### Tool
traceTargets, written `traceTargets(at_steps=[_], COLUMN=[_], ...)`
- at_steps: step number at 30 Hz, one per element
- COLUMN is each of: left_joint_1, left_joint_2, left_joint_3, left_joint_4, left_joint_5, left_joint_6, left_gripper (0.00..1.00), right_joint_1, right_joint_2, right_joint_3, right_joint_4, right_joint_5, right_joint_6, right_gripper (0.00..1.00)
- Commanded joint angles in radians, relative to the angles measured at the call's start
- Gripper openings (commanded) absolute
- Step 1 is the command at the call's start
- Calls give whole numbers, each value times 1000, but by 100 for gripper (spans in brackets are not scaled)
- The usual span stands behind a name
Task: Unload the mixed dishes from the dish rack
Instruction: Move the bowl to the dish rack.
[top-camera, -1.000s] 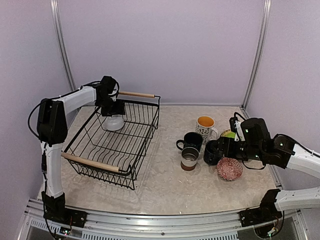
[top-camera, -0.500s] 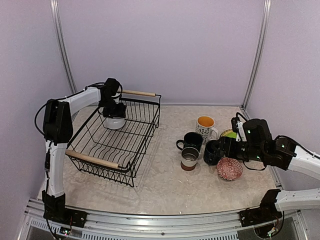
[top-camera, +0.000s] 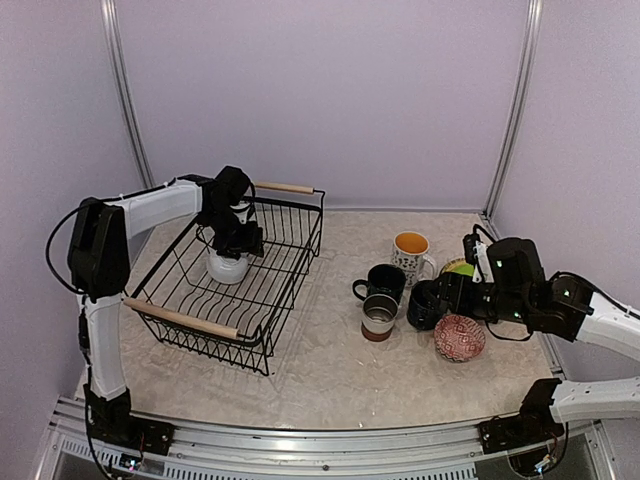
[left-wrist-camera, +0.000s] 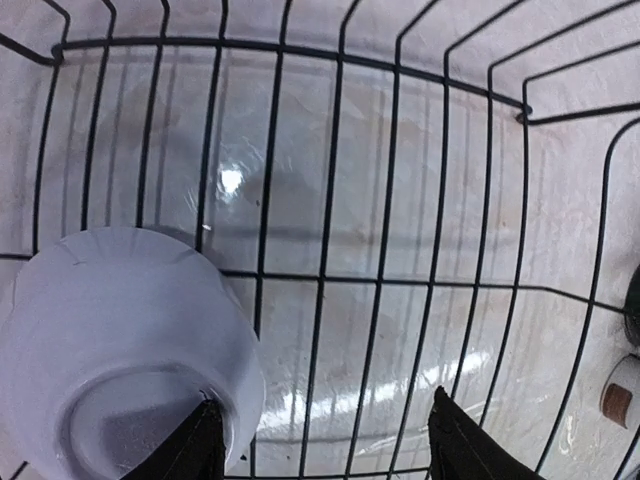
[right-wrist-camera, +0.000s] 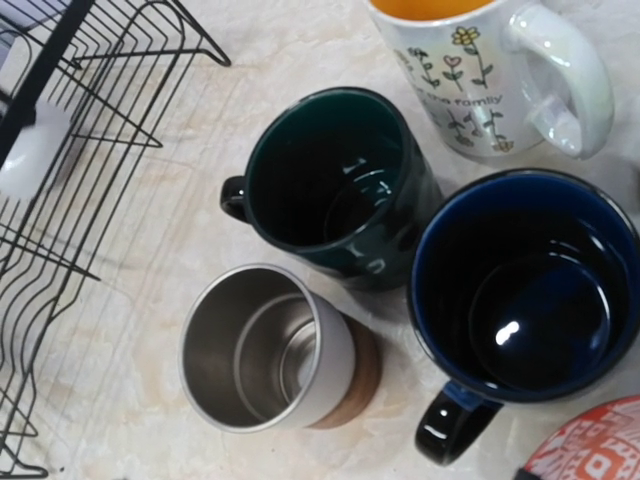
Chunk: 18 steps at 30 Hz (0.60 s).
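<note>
Dish rack (top-camera: 190, 290) sits on the left half of the table (top-camera: 330, 385), black wire, two wooden bar handles (top-camera: 182, 322), one on the near rim, one on the far rim. One white bowl (left-wrist-camera: 120, 350) is inside, upside down on the rack floor, foot ring up, toward the far end. Left gripper (left-wrist-camera: 325, 445) is down inside the rack right over that bowl, fingers part open, grasping nothing. In the left wrist view one fingertip (left-wrist-camera: 203, 440) overlaps the edge of the bowl's base and the other hangs over bare wire well to the side; real contact can't be told. Other dishes stand on the table right of the rack, clustered. Floral mug (right-wrist-camera: 480, 80), white with orange inside, is upright and farthest back. Dark green mug (right-wrist-camera: 335, 185) is just in front of it, upright, empty, handle toward the rack. Steel cup (right-wrist-camera: 265, 350) with a cork-coloured base is just beside the green mug on the near side, upright, empty. Dark blue mug (right-wrist-camera: 525, 290) is right of the green mug, touching or nearly so, handle toward the near edge. Red patterned bowl (top-camera: 459, 338) lies near the blue mug, on its near side, looks upright. Lime green dish (top-camera: 457, 268) is behind the right arm, mostly hidden. Right gripper (top-camera: 445, 295) is low at the blue mug's right side; its fingers are unclear from above, but they are open.
</note>
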Motion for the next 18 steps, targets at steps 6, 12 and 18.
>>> traceTargets(at_steps=[6,12,18], left_joint_1=[-25,14,47], left_joint_2=[-162,-248,-288], left_joint_3=[-140,-143,-173], left_joint_4=[-65,-58,-74], left_joint_5=[141,182,169], left_joint_6=[-83,-102,-115], left_gripper=[76,88,99], right_joint_1=[-4,-4,-2], right_joint_2=[1,36,52], right_joint_3=[-11,-11,-2], right_joint_4=[21,44,41], right_joint_5=[-1,-12,-16], right_joint_6=[3,4,2], right_gripper=[80,80,80])
